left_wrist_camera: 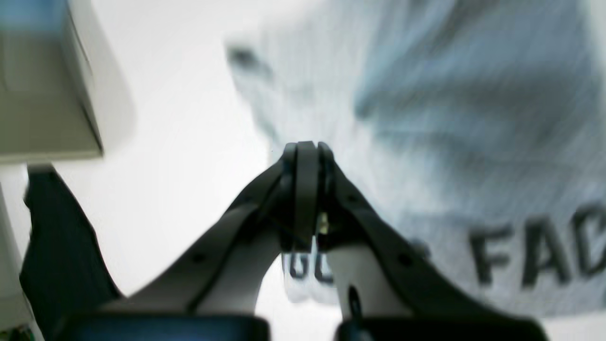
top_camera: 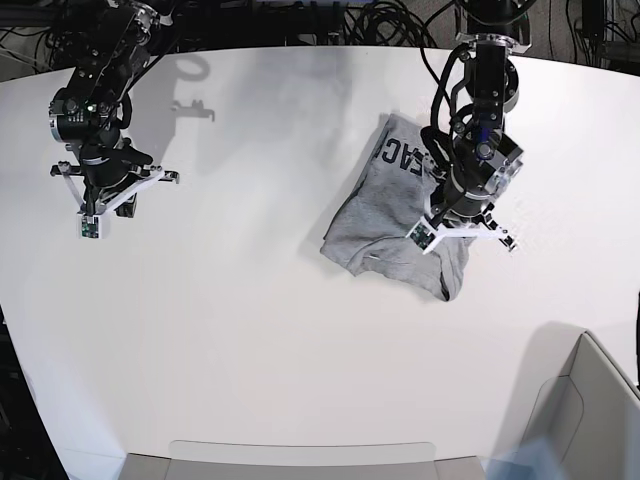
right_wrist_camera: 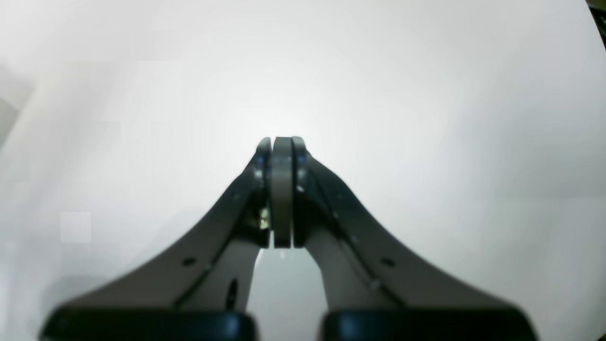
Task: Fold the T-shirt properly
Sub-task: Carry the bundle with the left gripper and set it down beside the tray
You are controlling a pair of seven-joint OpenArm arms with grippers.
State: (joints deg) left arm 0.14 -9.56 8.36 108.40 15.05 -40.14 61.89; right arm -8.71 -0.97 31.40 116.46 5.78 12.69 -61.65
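T-shirt (top_camera: 400,225) first: it lies rumpled in a loose heap on the white table (top_camera: 250,330), right of centre in the base view, its black block lettering turned up along the far edge. Nearest to a watcher, at the front edge, sit a shallow pale tray rim (top_camera: 300,455) and the corner of a box (top_camera: 585,410). Farther in, the left gripper (top_camera: 462,222) hangs over the shirt's right side with its jaws pressed together and no cloth between them; its wrist view shows the grey fabric and letters blurred beneath. Well apart, across the table, the right gripper (top_camera: 98,205) is likewise closed on nothing, over bare tabletop. Black cables (top_camera: 350,25) trail behind the far edge.
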